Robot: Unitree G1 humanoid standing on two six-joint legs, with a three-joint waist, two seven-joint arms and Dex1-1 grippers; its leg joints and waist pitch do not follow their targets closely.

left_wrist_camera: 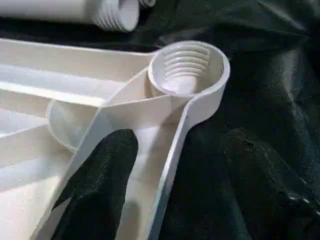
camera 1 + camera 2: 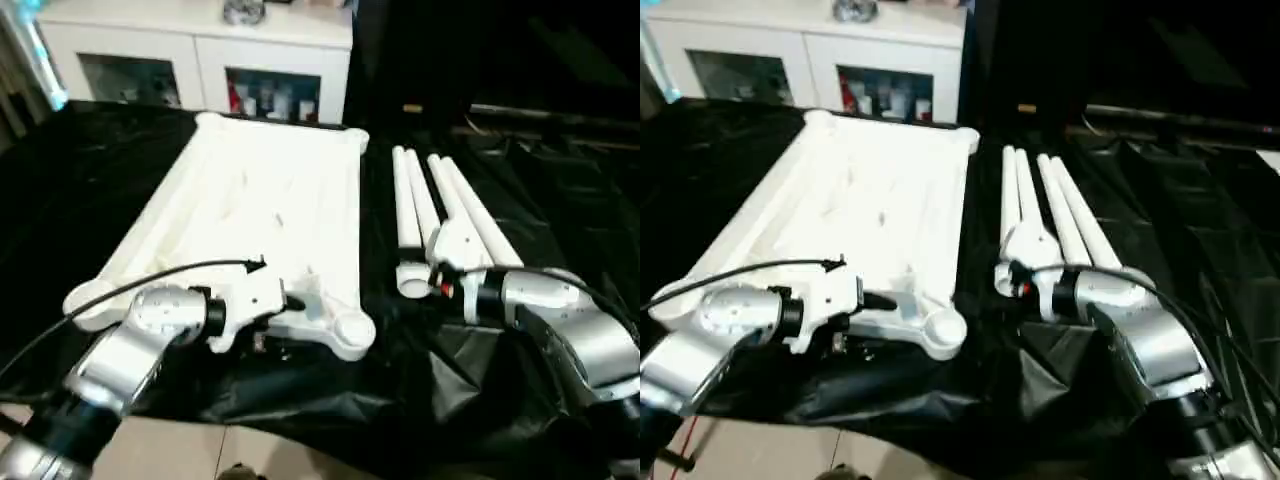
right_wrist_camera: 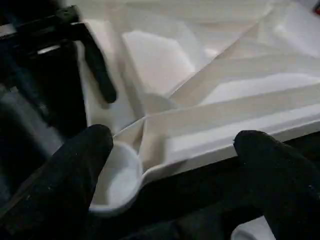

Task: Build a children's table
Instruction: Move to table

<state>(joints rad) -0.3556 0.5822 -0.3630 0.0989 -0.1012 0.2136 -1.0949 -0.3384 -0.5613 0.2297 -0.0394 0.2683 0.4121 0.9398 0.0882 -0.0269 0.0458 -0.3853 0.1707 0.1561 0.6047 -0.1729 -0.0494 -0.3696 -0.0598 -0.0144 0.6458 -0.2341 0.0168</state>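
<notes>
Your white cabinet (image 2: 200,60) stands behind the black-draped tabletop (image 2: 560,200); table top (image 2: 250,210) lies ribs-up, long axis running away, four legs (image 2: 440,215) parallel alongside; right tool (image 3: 170,165) spread apart, left tool (image 2: 290,300) state unclear.

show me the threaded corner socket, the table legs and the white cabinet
threaded corner socket (image 1: 187,67), left wrist view, on its ribbed inner wall
table legs (image 2: 420,205), left eye view, on one shaft mid-length
white cabinet (image 2: 200,45), left eye view, on the frame between its glass doors
</notes>
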